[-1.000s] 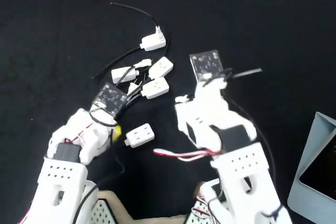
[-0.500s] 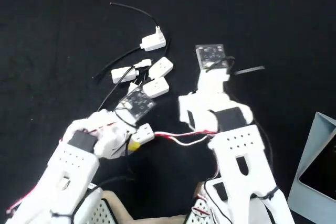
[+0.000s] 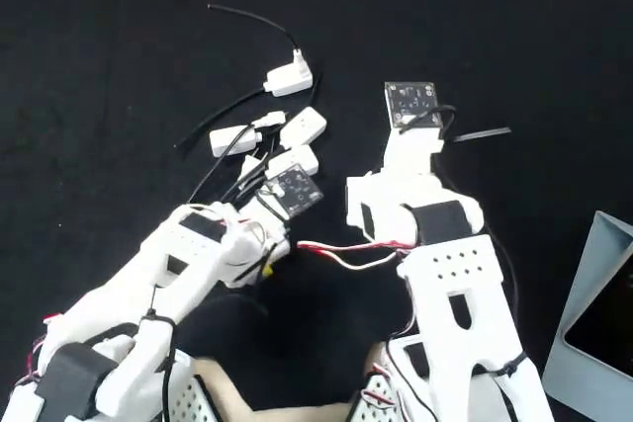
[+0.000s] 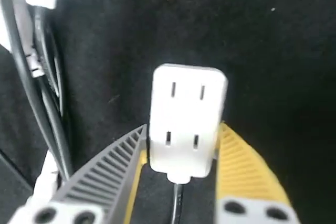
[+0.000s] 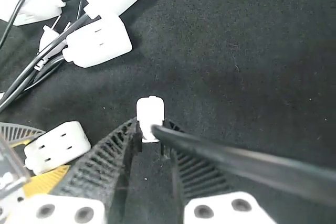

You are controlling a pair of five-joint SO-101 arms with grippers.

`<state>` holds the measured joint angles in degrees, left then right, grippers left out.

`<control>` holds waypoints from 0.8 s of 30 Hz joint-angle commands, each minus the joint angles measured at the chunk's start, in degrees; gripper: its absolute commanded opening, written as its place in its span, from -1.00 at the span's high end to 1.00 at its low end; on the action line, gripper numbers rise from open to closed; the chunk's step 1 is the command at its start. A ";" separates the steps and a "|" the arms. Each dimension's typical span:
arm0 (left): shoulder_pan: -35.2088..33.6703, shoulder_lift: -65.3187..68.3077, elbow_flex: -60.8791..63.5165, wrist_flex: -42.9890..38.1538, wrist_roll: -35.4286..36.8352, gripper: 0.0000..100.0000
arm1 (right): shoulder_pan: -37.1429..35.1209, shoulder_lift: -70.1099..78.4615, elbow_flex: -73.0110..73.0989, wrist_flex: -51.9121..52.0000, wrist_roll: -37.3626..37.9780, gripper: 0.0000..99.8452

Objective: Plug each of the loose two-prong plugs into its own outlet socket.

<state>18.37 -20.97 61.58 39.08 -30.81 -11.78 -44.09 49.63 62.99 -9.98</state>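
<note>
Holding white socket (image 4: pixel 188 109) by sides, squeezed in left end effector (image 4: pixel 182 134). Pinching small plug (image 5: pixel 150 111) tight in right end effector (image 5: pixel 151 130), near socket. Likely light, hard, slippy; grip flat sides, not floppy cord (image 5: pixel 236 163).

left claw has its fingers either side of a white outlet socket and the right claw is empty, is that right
Not quite. The right claw is not empty: the right wrist view shows it shut on a small white plug with a black cable. The rest holds: the left claw has its fingers either side of the white outlet socket.
</note>
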 commanded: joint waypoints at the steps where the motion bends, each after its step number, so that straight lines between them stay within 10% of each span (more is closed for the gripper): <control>1: -0.57 -0.18 -3.03 -1.05 -0.62 0.75 | 0.62 0.22 -2.68 -0.88 -0.35 0.97; 24: -11.30 -15.91 -0.22 7.38 8.53 0.41 | -5.19 0.31 -0.48 -4.40 -0.26 0.97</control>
<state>8.53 -30.99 61.49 41.54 -22.99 -13.45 -44.09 50.77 59.38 -9.98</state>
